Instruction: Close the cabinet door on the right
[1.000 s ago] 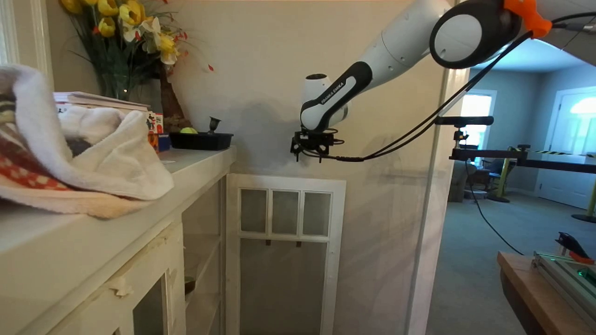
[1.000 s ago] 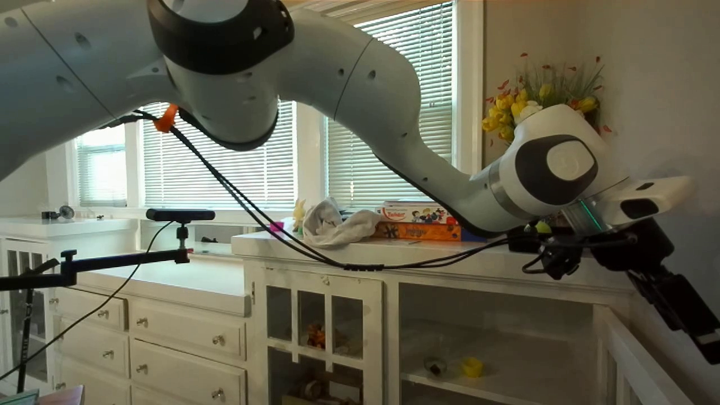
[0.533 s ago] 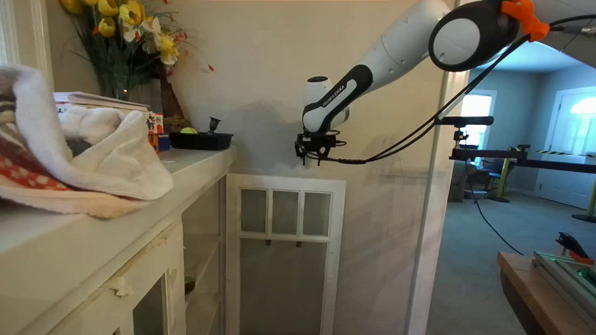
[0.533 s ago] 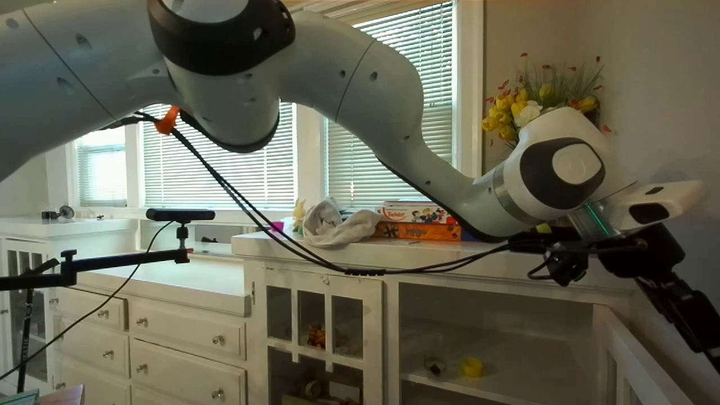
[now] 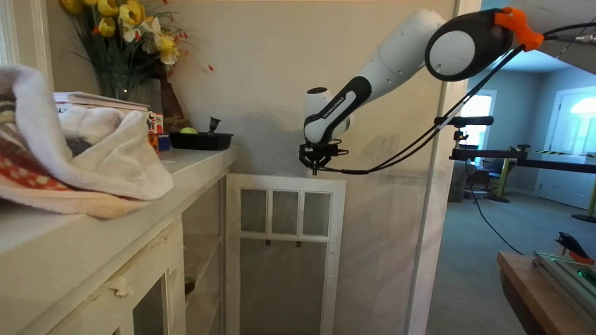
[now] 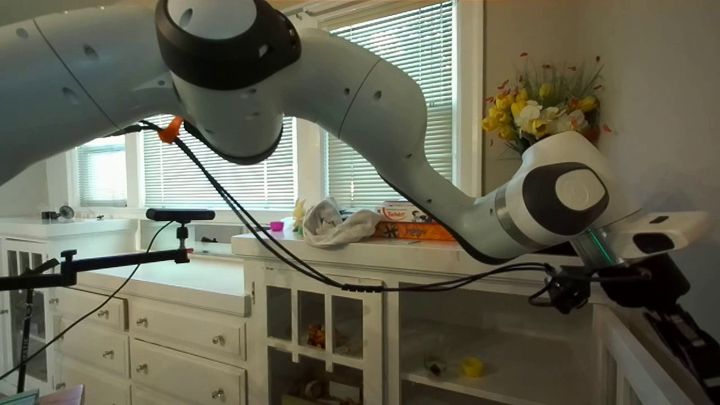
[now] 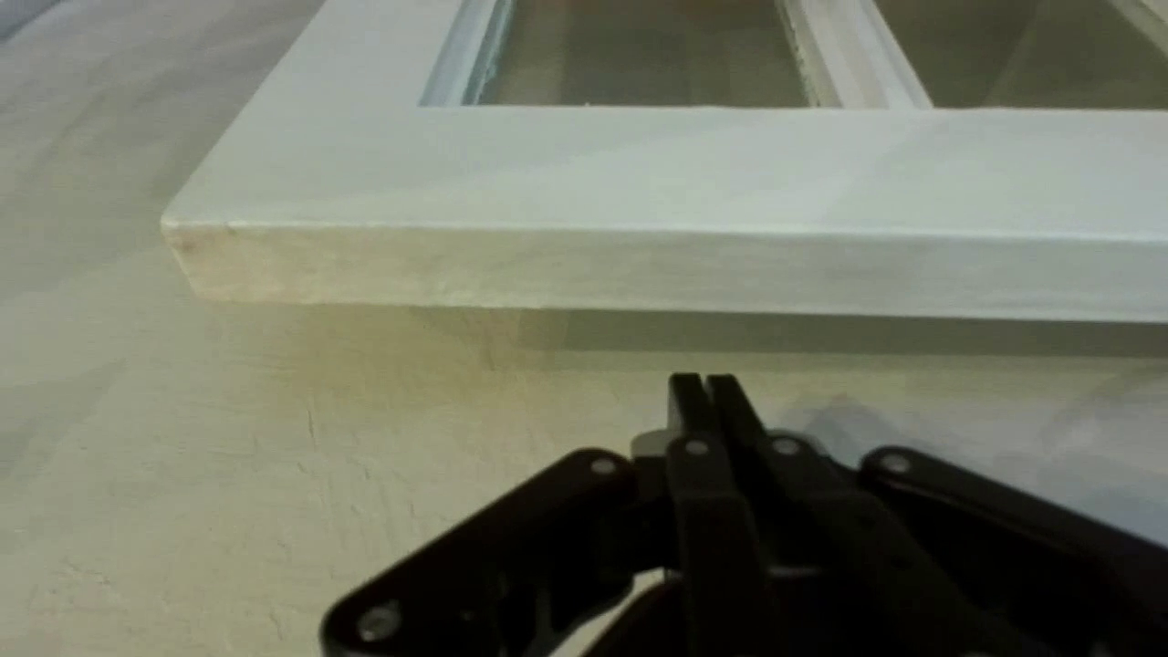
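The white cabinet door (image 5: 285, 183) stands open, swung out flat along the wall, with three small square openings across its top. In an exterior view its top rail (image 6: 647, 365) slants away at the lower right. My gripper (image 5: 314, 172) hangs just above that top edge, pointing down. Seen from the wrist, the gripper (image 7: 704, 380) has its two fingertips brought together with only a thin slit and nothing between them. The door's top edge (image 7: 547, 265) crosses the wrist picture beyond the tips, apart from them there. Its lower part is out of the wrist view.
The bare wall (image 5: 382, 209) lies close behind the door. A white counter (image 5: 205, 163) carries a black tray (image 5: 201, 140), a towel (image 5: 116, 158) and flowers. Another glazed door (image 6: 372, 337) sits left of the uncovered cabinet opening, where a yellow cup (image 6: 471, 367) stands.
The fingers have closed from apart to together. My arm has come lower, bringing the gripper down toward the door's top edge and slightly away from the counter. The door has not moved.
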Controlling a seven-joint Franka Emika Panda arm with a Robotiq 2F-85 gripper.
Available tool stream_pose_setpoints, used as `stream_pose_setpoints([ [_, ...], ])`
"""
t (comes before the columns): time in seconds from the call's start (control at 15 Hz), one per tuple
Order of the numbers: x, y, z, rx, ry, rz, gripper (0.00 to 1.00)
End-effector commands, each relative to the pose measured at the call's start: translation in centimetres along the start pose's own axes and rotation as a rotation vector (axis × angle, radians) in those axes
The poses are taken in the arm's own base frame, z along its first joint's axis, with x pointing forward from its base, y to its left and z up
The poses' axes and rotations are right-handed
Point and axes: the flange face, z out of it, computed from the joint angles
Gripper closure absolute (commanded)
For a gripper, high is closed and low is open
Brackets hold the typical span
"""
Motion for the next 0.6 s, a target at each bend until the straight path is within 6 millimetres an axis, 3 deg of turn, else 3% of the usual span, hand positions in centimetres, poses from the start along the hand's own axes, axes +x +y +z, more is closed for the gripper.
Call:
stream_pose_setpoints([
  [0.0, -0.1, 0.3, 0.8, -0.017, 0.009, -0.013, 1.0],
  [0.33, -0.2, 0.8, 1.1, -0.059, -0.012, -0.003, 1.0],
  [0.53, -0.5, 1.3, 0.4, -0.104, -0.125, -0.012, 1.0],
])
